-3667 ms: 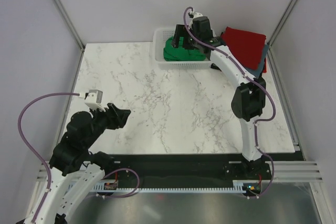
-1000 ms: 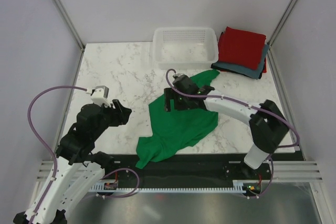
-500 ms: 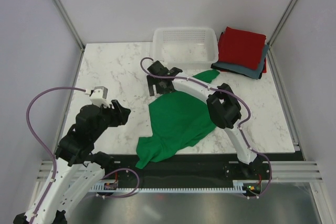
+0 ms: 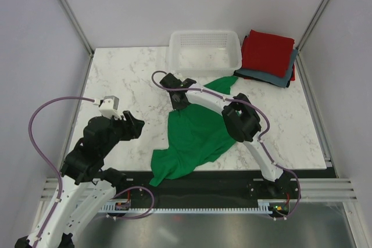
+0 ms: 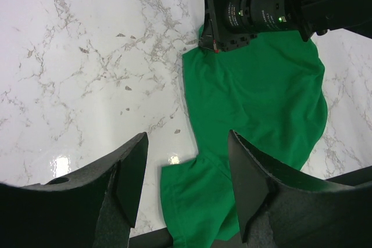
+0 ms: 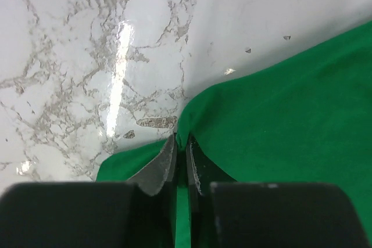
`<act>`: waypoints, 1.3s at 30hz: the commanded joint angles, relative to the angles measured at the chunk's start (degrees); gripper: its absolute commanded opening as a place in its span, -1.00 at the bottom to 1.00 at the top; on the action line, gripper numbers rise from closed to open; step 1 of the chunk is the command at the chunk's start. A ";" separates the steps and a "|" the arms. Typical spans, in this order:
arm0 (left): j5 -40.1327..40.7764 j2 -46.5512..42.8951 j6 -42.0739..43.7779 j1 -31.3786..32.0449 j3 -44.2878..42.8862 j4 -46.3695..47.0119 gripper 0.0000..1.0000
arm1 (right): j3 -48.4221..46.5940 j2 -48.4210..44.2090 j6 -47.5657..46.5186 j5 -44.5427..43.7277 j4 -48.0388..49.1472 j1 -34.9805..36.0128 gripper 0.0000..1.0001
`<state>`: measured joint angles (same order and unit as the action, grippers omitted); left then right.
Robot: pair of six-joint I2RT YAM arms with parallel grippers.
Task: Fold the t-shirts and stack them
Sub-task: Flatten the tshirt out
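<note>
Green t-shirt [image 4: 200,135] lies unfolded and loosely spread on the white marbled desk [image 4: 128,79], in its near middle part. One narrow end of the cloth reaches toward the far side and stops just short of the basket [image 4: 204,50]. The opposite end drapes over the desk's near edge onto the dark strip there. Its surface is mostly flat, with a few soft creases.

The right pincer [image 4: 180,106] is down at the shirt's far left edge. In the right wrist view its jaws are almost together, clenched on a small raised fold of the green t-shirt [image 6: 290,120] where the hem meets the bare marble; a sliver of green shows between the fingers of the right pincer [image 6: 181,143]. The left wrist view shows the same pincer [image 5: 208,46] at the cloth's corner, its tip low on the edge of the green t-shirt [image 5: 261,97].

The left pincer [image 4: 136,127] hangs above the desk to the left of the shirt, apart from it. Its jaws stand wide apart and released, with nothing between them [image 5: 187,137].

At the far right corner sits a folded stack: a red t-shirt [image 4: 268,50] on top of a grey-blue t-shirt [image 4: 273,76], whose edges stick out along the near side. The white mesh basket stands just left of that stack, against the far edge.
</note>
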<state>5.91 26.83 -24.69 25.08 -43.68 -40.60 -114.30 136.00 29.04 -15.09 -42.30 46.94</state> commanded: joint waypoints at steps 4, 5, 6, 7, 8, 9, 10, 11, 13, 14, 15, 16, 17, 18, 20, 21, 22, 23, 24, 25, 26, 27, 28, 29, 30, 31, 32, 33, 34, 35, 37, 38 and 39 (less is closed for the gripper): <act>0.33 -0.29 0.34 -0.38 -0.79 0.79 0.29 | -3.20 -0.73 -1.35 4.01 -1.99 0.87 -1.00; 0.33 -0.29 0.34 -0.47 -0.79 0.87 0.29 | -3.38 -4.57 -1.35 4.37 -1.91 1.48 -1.00; 0.24 -0.20 0.34 -0.38 -0.79 0.87 0.29 | -3.12 -7.13 -0.92 4.54 -1.64 1.66 -1.00; 0.15 -0.11 0.34 -0.38 -0.70 0.87 0.29 | -1.03 -10.03 0.48 5.24 -0.16 1.84 -1.00; 0.24 -0.11 0.34 -0.38 -0.79 0.79 0.29 | 0.99 -17.02 1.71 5.77 0.98 1.84 -1.00; 0.33 -0.02 0.34 -0.38 -0.79 0.87 0.29 | 3.53 -21.09 2.68 6.04 2.56 1.84 -1.00; 0.33 -0.20 0.34 -0.38 -0.79 0.79 0.29 | 9.74 -29.92 4.87 5.08 5.62 1.84 -1.00; 0.50 -0.29 0.34 -0.38 -0.79 0.78 0.29 | 13.80 -34.71 6.19 3.42 7.31 1.84 -1.00; 0.59 -0.72 0.34 -0.38 -0.79 0.78 0.29 | 28.07 -49.59 11.79 -1.14 10.73 1.58 -1.00; 0.77 -0.99 0.25 -0.38 -0.70 0.78 0.29 | 33.30 -54.74 14.53 -8.56 11.10 1.06 -1.00; 0.77 -1.16 0.17 -0.38 -0.70 0.78 0.29 | 44.23 -59.84 18.39 -12.20 10.41 0.70 -1.00; 0.77 -1.34 0.17 -0.38 -0.70 0.78 0.29 | 50.26 -70.33 21.82 -16.33 10.31 0.44 -1.00; 0.85 -1.69 0.17 -0.38 -0.62 0.70 0.29 | 56.06 -75.40 28.99 -19.16 10.40 -0.35 -1.00; 0.86 -1.78 0.17 -0.38 -0.70 0.78 0.29 | 61.42 -80.06 31.67 -19.01 10.49 -1.14 -0.23; 0.77 -1.87 0.17 -0.38 -0.70 0.78 0.29 | 73.40 -90.54 35.89 -16.57 10.58 -2.64 0.90; 0.59 -1.87 0.17 -0.38 -0.70 0.78 0.29 | 75.69 -92.74 36.44 -16.20 9.44 -2.90 0.96; 0.59 -1.87 0.25 -0.38 -0.70 0.78 0.29 | 77.28 -95.02 36.96 -16.28 8.21 -3.25 0.96; 0.42 -1.96 0.17 -0.38 -0.70 0.78 0.29 | 77.04 -95.48 37.06 -16.81 6.90 -3.17 0.96; 0.33 -1.96 0.17 -0.38 -0.62 0.78 0.29 | 75.38 -95.31 37.14 -18.29 4.10 -3.17 0.96; 0.33 -1.96 0.25 -0.38 -0.62 0.78 0.29 | 74.06 -95.05 36.88 -19.52 3.03 -3.17 0.96; 0.24 -2.04 0.17 -0.38 -0.62 0.78 0.29 | 72.74 -94.61 36.18 -20.23 2.50 -3.17 0.96; 0.24 -2.04 0.25 -0.38 -0.70 0.87 0.29 | 70.03 -94.09 33.74 -20.94 2.40 -3.17 0.96; 0.15 -2.13 0.25 -0.38 -0.70 0.87 0.29 | 68.61 -92.51 32.59 -21.03 2.49 -3.17 0.96; 0.15 -2.13 0.25 -0.38 -0.70 0.87 0.29 | 67.29 -91.45 30.83 -20.77 2.66 -3.17 0.96; 0.15 -2.13 0.25 -0.38 -0.70 0.79 0.29 | 64.93 -90.14 27.51 -18.77 3.27 -3.17 0.96; 0.15 -2.13 0.25 -0.38 -0.70 0.87 0.29 | 64.04 -86.91 25.74 -17.35 3.63 -3.08 0.96; 0.24 -2.13 0.25 -0.38 -0.70 0.96 0.29 | 63.16 -85.13 24.33 -15.51 4.07 -2.99 0.96; 0.24 -2.05 0.17 -0.30 -0.70 0.79 0.29 | 61.93 -81.37 21.96 -14.01 4.59 -2.56 0.96; 0.33 -2.04 0.25 -0.30 -0.70 0.78 0.29 | 61.57 -79.34 20.63 -10.78 5.21 -0.81 0.96; 0.33 -1.96 0.17 -0.38 -0.62 0.78 0.29 | 61.22 -77.05 19.58 -9.36 6.00 0.34 0.96; 0.33 -1.69 0.17 -0.38 -0.62 0.78 0.29 | 58.85 -69.06 16.60 -7.33 7.06 5.58 0.96; 0.50 -1.69 0.17 -0.30 -0.62 0.78 0.29 | 57.45 -65.99 15.53 -7.49 7.32 7.88 0.96; 0.50 -1.69 0.25 -0.30 -0.70 0.78 0.29 | 53.78 -59.60 14.74 -7.93 6.98 9.99 0.96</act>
<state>5.91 25.06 -24.69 25.08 -43.68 -40.62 -55.53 66.74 49.82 -26.48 -36.01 51.59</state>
